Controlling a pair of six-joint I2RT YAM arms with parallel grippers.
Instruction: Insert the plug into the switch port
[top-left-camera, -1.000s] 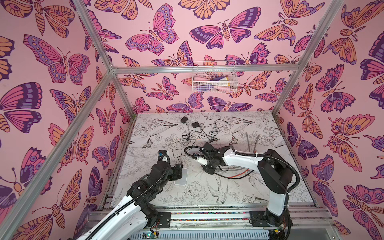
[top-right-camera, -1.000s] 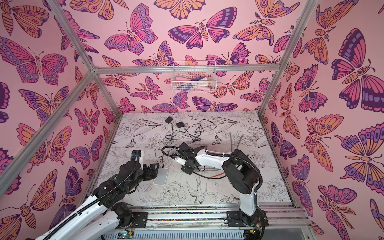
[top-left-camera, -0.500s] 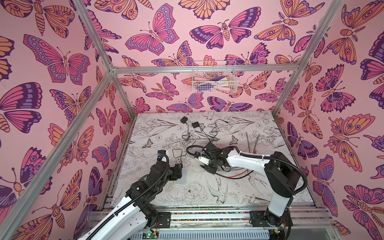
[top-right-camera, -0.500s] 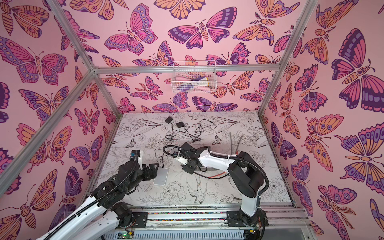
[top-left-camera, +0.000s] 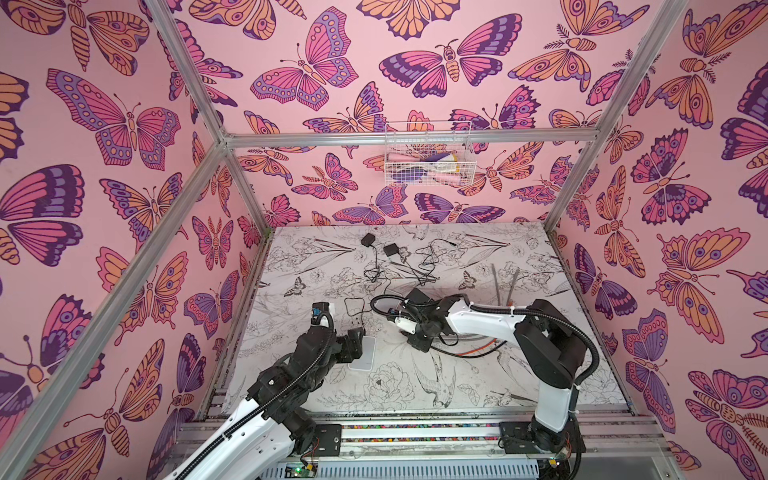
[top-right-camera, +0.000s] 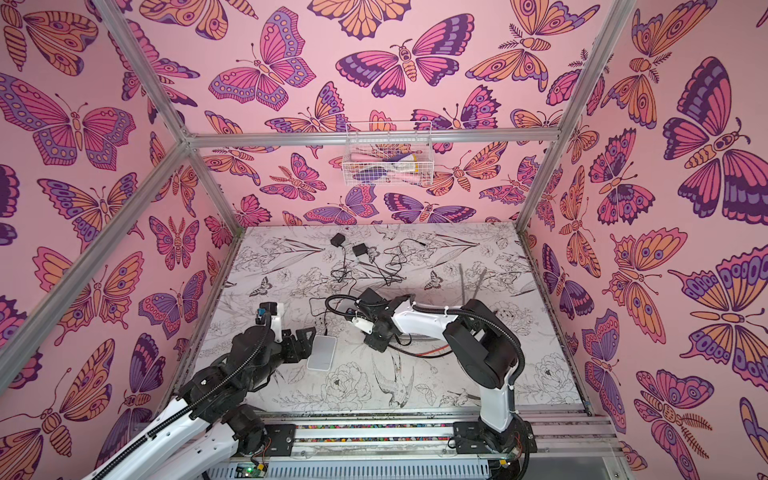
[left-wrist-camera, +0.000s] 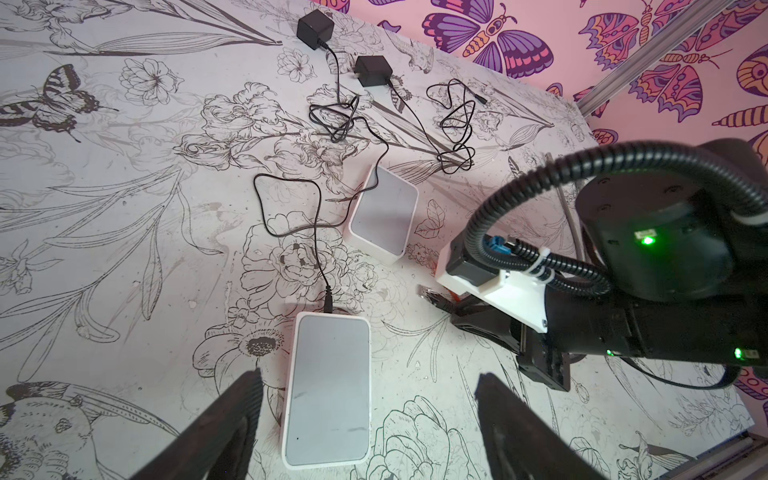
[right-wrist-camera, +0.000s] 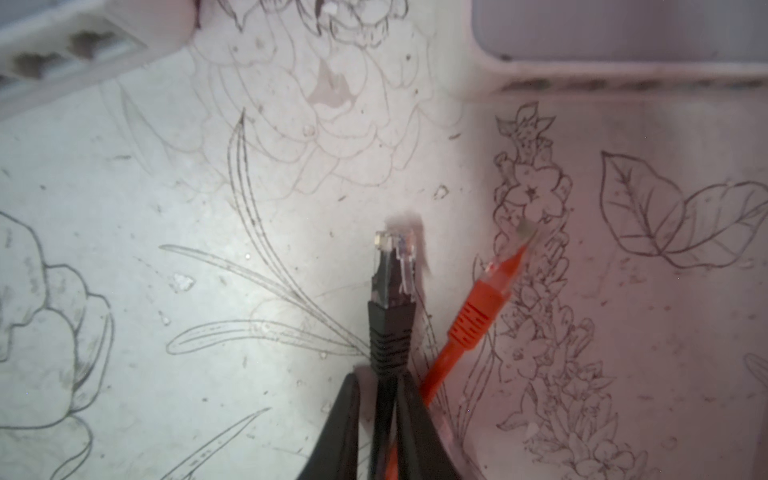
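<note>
Okay so my right gripper (right-wrist-camera: 380, 386) stands slightly open around the black plug's cable behind its boot, just right of the near switch (left-wrist-camera: 328, 386), my left gripper (left-wrist-camera: 368, 376) gapes open; plug's probably light, stiff, fragile-clipped.

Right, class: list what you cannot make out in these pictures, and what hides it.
- Ports: right wrist view, blurred, cut off by the edge.
- Orange plug: right wrist view, tip blurred.
- Right gripper: right wrist view, fingers cut off by the edge, so whether it touches the cable of the black plug is unclear.
- Both plugs: in both top views, hidden under the right arm.
</note>
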